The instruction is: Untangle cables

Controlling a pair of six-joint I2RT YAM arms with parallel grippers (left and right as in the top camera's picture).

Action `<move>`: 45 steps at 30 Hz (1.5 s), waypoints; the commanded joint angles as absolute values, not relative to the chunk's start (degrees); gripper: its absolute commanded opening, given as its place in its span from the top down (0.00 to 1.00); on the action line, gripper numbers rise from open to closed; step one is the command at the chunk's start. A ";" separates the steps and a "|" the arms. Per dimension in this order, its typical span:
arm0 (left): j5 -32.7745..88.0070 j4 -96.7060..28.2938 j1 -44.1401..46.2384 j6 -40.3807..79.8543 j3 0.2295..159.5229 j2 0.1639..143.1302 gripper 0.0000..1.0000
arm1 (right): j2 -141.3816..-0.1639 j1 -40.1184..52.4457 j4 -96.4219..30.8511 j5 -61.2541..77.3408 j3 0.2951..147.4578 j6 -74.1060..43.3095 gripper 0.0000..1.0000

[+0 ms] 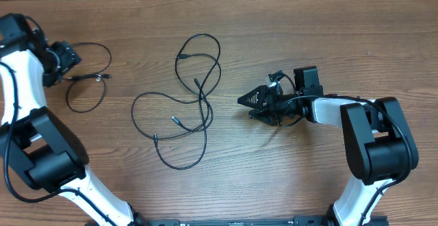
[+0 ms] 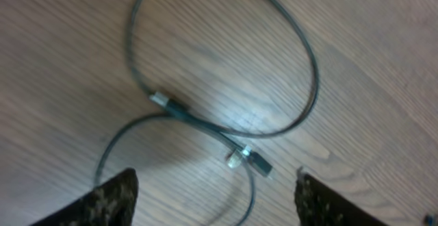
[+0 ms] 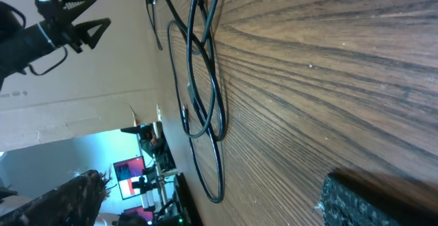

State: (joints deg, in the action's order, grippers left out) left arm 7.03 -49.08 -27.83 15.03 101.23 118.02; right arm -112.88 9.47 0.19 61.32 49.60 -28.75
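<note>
Hovering above lone cable [image 2: 174, 107], left gripper [image 2: 215, 179] jaws wide; right gripper [image 1: 246, 106] jaws wide

A wood-grain worktop [image 1: 308, 34] carried a loose tangle of thin black cables [image 1: 201, 97], its long loops crossing one another and several small plug ends lying flat on the wood. Well to the left of the tangle, and clear of it, lay a separate black cable [image 1: 89, 78]. It was curled into two rough loops, with its silver-tipped plugs [image 2: 250, 159] resting near each other where the cord crossed itself.
</note>
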 commanded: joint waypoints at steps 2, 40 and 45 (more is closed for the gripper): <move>3.64 -43.46 -24.82 25.67 93.76 118.78 0.28 | -113.54 9.37 -0.25 54.02 49.12 -28.56 0.00; -12.69 -23.00 -21.82 51.51 76.62 133.49 0.21 | -113.54 9.37 -0.10 54.43 49.12 -31.90 0.00; -15.99 -27.88 -21.74 46.35 76.66 133.56 0.23 | -113.54 9.37 -0.05 56.69 49.15 -31.97 0.00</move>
State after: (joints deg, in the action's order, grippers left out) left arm -17.43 -20.60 -20.93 49.23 82.56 124.68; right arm -112.88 9.47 0.69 61.12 49.60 -31.18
